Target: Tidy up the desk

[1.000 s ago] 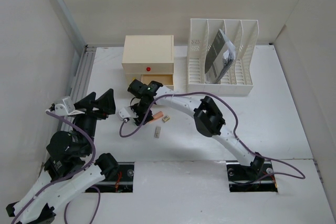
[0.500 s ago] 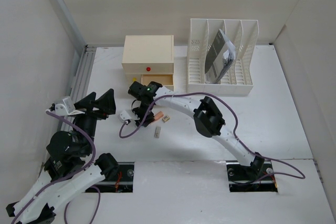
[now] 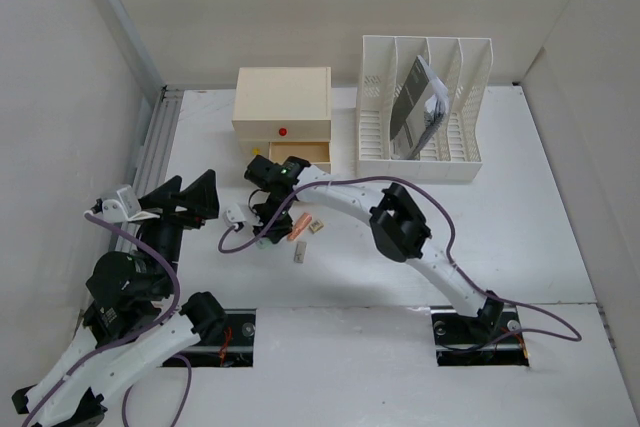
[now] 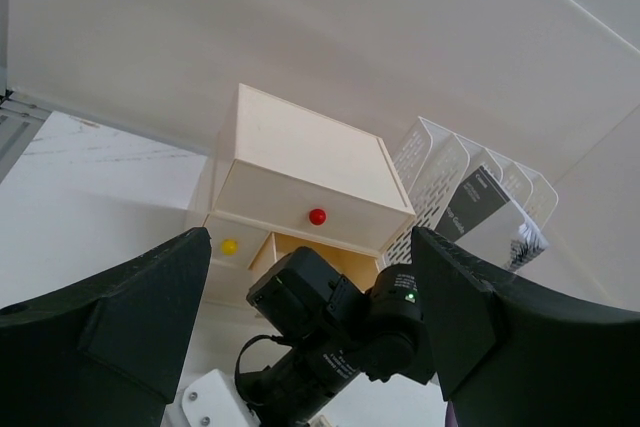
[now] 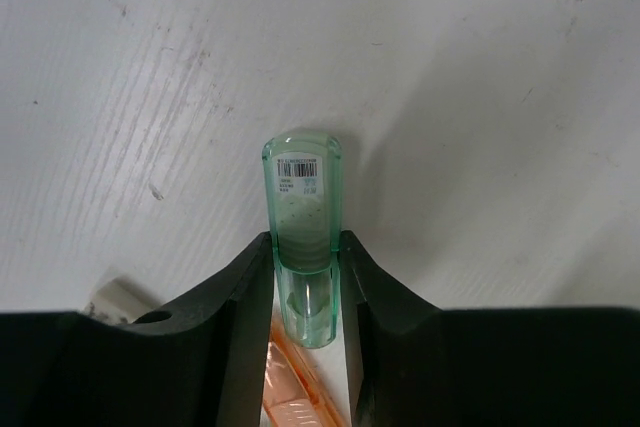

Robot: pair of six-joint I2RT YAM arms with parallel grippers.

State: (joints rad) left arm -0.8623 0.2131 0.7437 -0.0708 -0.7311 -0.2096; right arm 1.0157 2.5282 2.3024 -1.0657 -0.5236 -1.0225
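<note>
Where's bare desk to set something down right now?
Widest free patch: desk in front of the file rack, right of the right arm. Also the strip left of the drawer box. Crowded in front of the drawers: right gripper around a green tube, orange piece, grey stick.

Barcode sticker [image 5: 301,176] on green tube [image 5: 303,247]; print too small to read.
</note>
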